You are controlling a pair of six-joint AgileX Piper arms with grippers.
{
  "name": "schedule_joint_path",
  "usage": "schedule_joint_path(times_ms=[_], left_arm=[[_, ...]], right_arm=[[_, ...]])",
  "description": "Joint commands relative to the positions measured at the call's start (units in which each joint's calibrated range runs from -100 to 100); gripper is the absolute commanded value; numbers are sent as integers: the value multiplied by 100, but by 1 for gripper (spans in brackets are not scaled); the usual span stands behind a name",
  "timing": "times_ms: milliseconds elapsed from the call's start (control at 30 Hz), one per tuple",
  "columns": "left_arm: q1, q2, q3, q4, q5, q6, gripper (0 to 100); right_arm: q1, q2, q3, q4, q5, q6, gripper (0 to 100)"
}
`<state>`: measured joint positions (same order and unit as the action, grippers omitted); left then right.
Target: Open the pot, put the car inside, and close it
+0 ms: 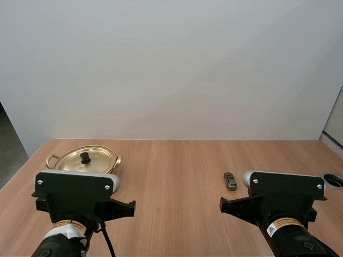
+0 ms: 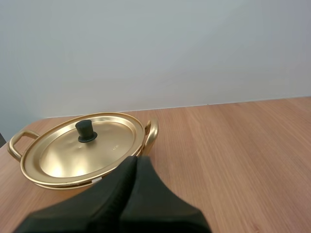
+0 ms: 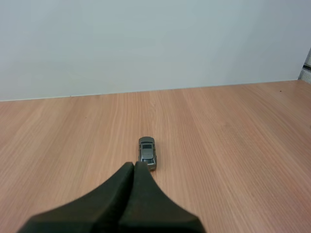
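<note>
**Both grippers closed and empty; pot lidded, car on the table**

The left gripper [image 2: 135, 161] was found closed on nothing, its two black fingers lying together as one dark wedge. Its tip pointed at the near rim of the pot [image 2: 28, 167], just beside the pot's right-hand handle [image 2: 151, 133], without visible contact.

The pot, gold-coloured, stood on the wooden table [image 1: 171, 171] at the far left, directly ahead of the left arm [image 1: 75, 194]. Its lid [image 2: 104, 145] was seated flat on the rim, with the black knob [image 2: 86, 131] upright at the centre. Both side handles were visible.

The right gripper [image 3: 134, 166] was likewise closed and empty, fingers pressed together. Its tip was aimed at the car [image 3: 147, 153], which lay just beyond it on the bare table. The tip did not touch the car.

The car, small and grey, rested on its wheels with its length running away from the right arm [image 1: 284, 199]. In the high view it sat just to the left of that arm's wrist, well apart from the pot, with open table between them.
</note>
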<state>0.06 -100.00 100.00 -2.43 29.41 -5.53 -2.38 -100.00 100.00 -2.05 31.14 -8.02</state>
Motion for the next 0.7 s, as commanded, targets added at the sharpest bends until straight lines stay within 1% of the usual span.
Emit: schedule_joint_path(times_ms=[0, 233, 400, 533, 567, 600, 633, 667], left_arm=[[-1, 0, 0, 0, 4, -3, 0], [-1, 0, 0, -77, 4, -59, 0], [-1, 0, 0, -77, 4, -59, 0], [-1, 0, 0, -65, -35, -25, 0], [-1, 0, 0, 36, -116, 85, 0], [-1, 0, -23, 292, -200, 256, 0], [-1, 0, -190, 626, -201, 422, 0], [-1, 0, -388, 1057, -201, 598, 0]], right_arm=[[-3, 0, 0, -6, 8, 0, 0], [-3, 0, 0, 6, 8, 10, 0], [-3, 0, 0, 407, 8, 11, 0], [-3, 0, 0, 466, 8, 11, 0], [-3, 0, 0, 334, -70, 11, 0], [-3, 0, 0, 57, -242, 11, 0], [-3, 0, 0, -388, -452, 11, 0], [-3, 0, 0, -978, -533, 11, 0]])
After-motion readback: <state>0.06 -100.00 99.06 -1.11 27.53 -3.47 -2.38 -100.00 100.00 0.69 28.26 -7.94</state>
